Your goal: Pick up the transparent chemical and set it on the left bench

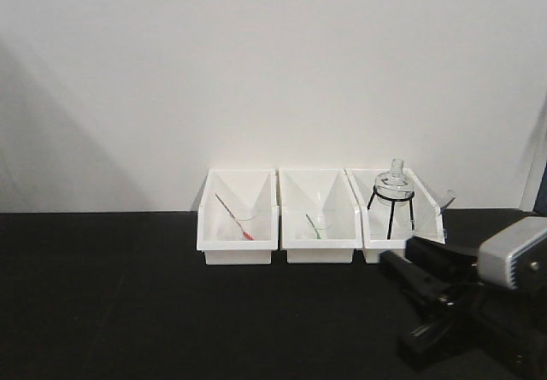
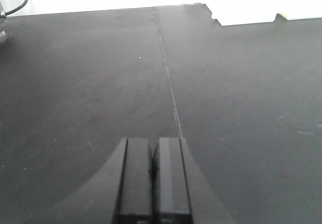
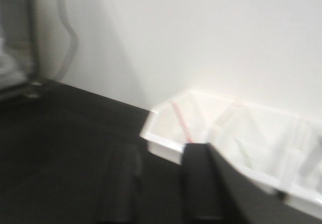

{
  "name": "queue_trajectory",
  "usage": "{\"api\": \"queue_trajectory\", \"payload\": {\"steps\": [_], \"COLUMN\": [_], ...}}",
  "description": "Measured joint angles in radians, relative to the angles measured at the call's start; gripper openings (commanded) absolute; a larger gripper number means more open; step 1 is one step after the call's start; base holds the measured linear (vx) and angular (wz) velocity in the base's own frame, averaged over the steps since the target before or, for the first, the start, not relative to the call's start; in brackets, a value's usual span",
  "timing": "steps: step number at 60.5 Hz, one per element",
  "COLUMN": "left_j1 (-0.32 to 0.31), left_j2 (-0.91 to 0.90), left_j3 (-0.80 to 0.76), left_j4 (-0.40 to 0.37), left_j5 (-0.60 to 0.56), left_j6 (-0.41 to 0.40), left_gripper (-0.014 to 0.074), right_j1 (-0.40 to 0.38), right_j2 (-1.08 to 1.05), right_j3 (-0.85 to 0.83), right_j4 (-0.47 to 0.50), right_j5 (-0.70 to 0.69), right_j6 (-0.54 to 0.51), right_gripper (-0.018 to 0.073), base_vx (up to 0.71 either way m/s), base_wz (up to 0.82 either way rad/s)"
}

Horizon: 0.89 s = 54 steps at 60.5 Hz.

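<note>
The right end effector point(image 3: 158, 183) has its two dark, matte fingers spread apart with nothing between them. That wrist view is smeared, so finer detail is a no-go. In the front view it sits low at the right, just in front of the right-hand bin point(image 1: 402, 226). The left end effector point(image 2: 151, 178) is pressed closed, pads flat together, holding nothing, over bare bench point(image 2: 90, 83). The bench is flat, dull black, faintly scuffed, with a thin seam running across it.

Further out, three glossy white plastic bins stand in a row against a plain white wall. The right-hand one holds the round glass flask point(image 1: 396, 175) on its thin black tripod.

The transparent chemical point(image 1: 444, 199) looks to be the faint clear shape with a spout-like lip at that bin's right rim. Whether it's inside or just behind is hard to tell.

So by the looks of it, nothing is grabbed yet, and both the grasp and the placing are left to do.
</note>
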Motion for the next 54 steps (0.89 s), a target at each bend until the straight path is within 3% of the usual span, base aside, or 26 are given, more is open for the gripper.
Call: {"api": "queue_trajectory", "payload": {"steps": [3,9,20,47,54], "left_j1": [0.0,0.0,0.0,0.0,0.0], "left_j2": [0.0,0.0,0.0,0.0,0.0], "left_j3": [0.0,0.0,0.0,0.0,0.0], "left_j4": [0.0,0.0,0.0,0.0,0.0], "left_j5": [0.0,0.0,0.0,0.0,0.0], "left_j6": [0.0,0.0,0.0,0.0,0.0], "left_gripper": [-0.0003,-0.0003,-0.0003,-0.0003,-0.0003], "right_j1": [0.0,0.0,0.0,0.0,0.0], "right_j2": [-0.055,-0.135,-0.199,-0.204,-0.208], "right_j3": [0.0,0.001,0.006,0.006,0.006], "right_j4": [0.008,0.021,0.031,0.034,0.139], "right_j5": [0.116,0.314,0.507,0.566,0.568], "right_j6": [0.009,0.013,0.013,0.013,0.009], "right_gripper": [-0.0015,-0.001,-0.0008,-0.0008,-0.0008], "base_vx": [0.0,0.0,0.0,0.0,0.0], "base_wz": [0.0,0.0,0.0,0.0,0.0]}}
